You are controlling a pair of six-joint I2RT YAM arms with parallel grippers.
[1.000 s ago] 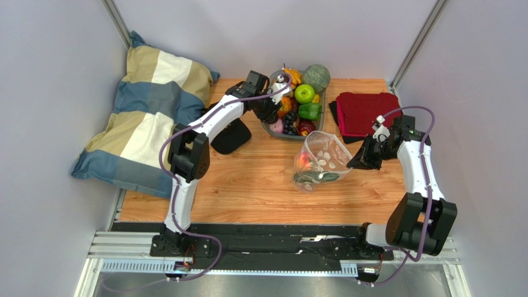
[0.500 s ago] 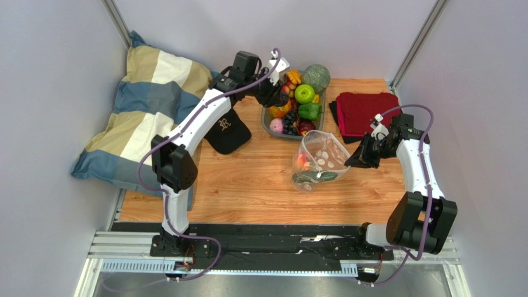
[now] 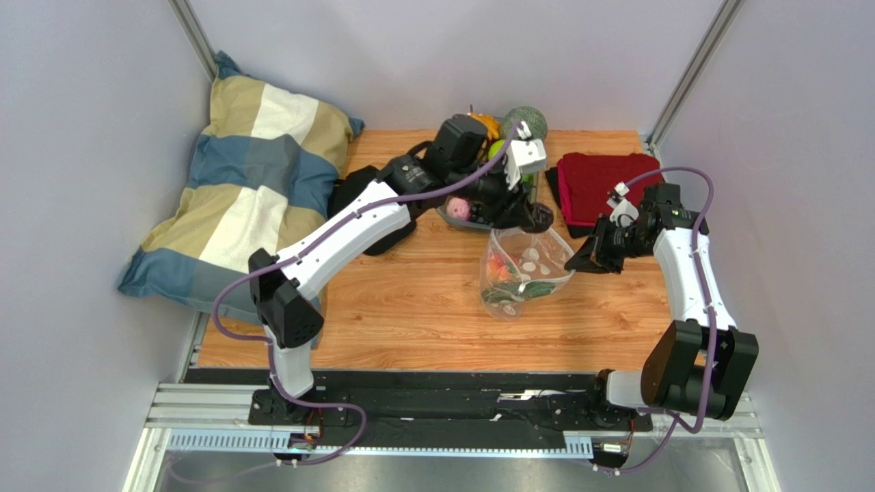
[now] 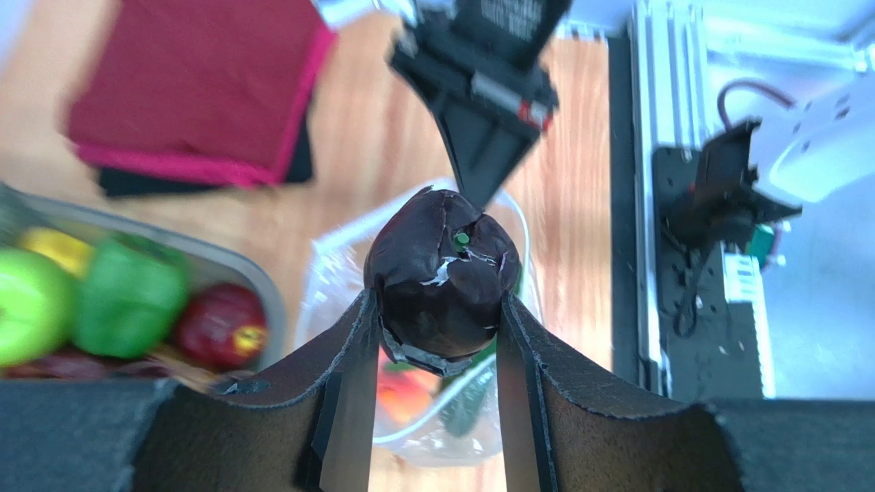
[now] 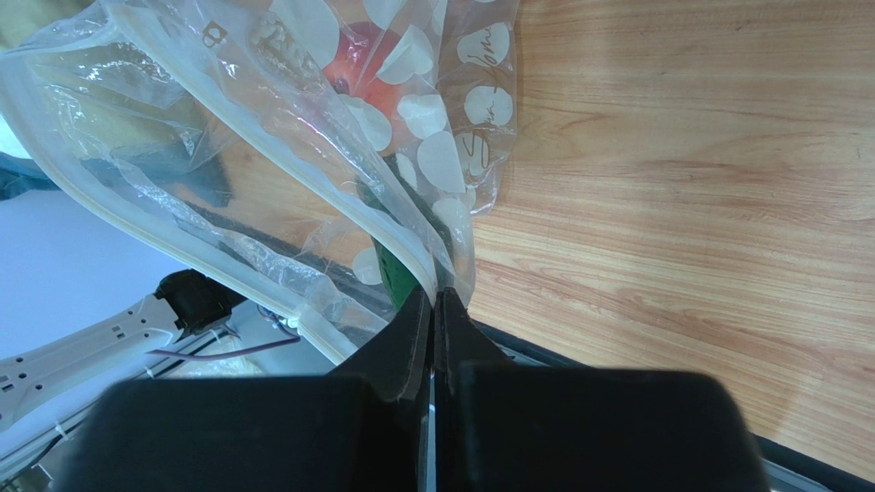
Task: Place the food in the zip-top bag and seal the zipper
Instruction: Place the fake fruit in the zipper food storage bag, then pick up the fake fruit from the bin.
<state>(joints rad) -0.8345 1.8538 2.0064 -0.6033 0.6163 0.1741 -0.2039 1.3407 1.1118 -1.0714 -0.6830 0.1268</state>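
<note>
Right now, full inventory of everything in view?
zip-top bag: one, clear with white dots, centre, mouth open
bagged food: a few pieces, red-orange and green, inside bag
dark fruit: one, purple-black, in left hand
tray: one, grey, behind bag
tray fruit: several, green, red, yellow, in tray
cloths: two, red on black, far right
pillow: one, blue-cream striped, left
cap: one, black, under left arm
left hand: gripping dark fruit
right hand: shut on bag's edge
</note>
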